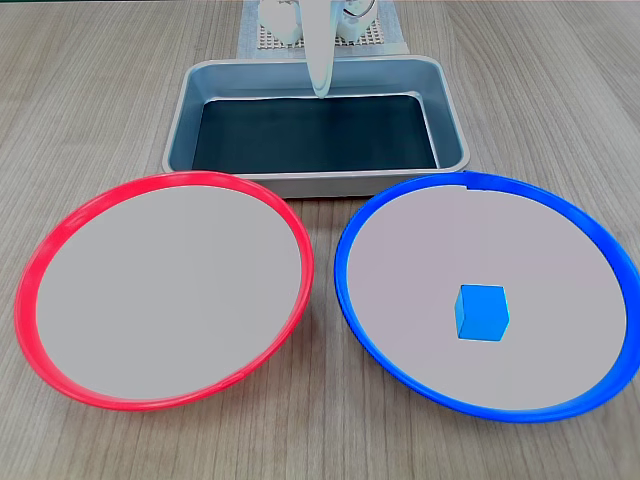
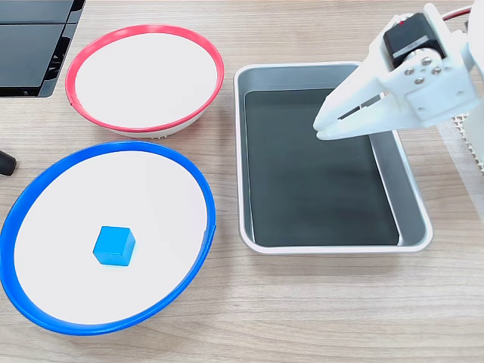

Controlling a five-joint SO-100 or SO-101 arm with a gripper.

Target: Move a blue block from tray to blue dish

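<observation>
The blue block (image 1: pixel 482 312) (image 2: pixel 114 246) rests flat inside the blue dish (image 1: pixel 590 225) (image 2: pixel 198 185), a little off its centre. Behind the dishes stands the grey tray (image 1: pixel 452 120) (image 2: pixel 412 193), and its black base holds nothing. My white gripper (image 1: pixel 320 92) (image 2: pixel 321 130) hangs over the tray's far side, fingers pointing down and shut with nothing between them. It is well away from the block and the blue dish.
A red-rimmed dish (image 1: pixel 50 250) (image 2: pixel 215 72) of the same size sits beside the blue one. A white mesh mat (image 1: pixel 262 40) lies under the arm's base behind the tray. In a fixed view, a black device (image 2: pixel 30 45) sits at the top left corner.
</observation>
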